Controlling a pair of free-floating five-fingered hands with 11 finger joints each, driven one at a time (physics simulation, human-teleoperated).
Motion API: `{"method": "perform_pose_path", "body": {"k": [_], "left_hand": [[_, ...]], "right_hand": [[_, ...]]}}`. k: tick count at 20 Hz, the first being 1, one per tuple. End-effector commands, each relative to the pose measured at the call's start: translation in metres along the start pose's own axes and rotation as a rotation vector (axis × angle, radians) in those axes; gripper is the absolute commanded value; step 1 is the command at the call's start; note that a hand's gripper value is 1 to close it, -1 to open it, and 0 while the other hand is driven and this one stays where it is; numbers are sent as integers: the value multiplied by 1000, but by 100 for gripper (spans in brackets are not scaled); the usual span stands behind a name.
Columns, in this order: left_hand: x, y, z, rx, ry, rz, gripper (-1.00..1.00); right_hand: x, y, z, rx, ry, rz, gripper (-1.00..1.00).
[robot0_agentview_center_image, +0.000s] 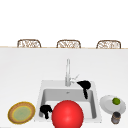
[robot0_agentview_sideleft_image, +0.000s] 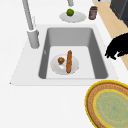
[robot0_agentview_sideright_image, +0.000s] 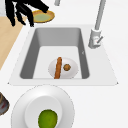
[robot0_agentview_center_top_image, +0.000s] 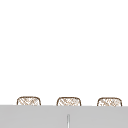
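Spanning white counter (robot0_agentview_center_image: 25, 75): sink (robot0_agentview_center_image: 96, 100), three woven chairs (robot0_agentview_center_image: 68, 44) behind.

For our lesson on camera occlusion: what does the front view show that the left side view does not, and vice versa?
Front: a red ball masking the sink, the right hand by the faucet, three chairs. Left side: a plate in the sink bearing a long brown food item. Both: the left hand, green fruit, jar.

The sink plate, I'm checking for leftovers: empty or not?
Not empty: the plate holds a long brown piece and a round piece.
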Motion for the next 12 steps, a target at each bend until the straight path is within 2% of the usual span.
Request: {"method": "perform_pose_path", "body": {"k": [1, 12], "left_hand": [[0, 0, 0, 0, 0, 0, 0], [0, 0, 0, 1, 0, -1, 0]], "right_hand": [[-3, -19, -15, -86, -12, 0, -100], [-3, -67, -98, -68, -15, 14, -100]]}}
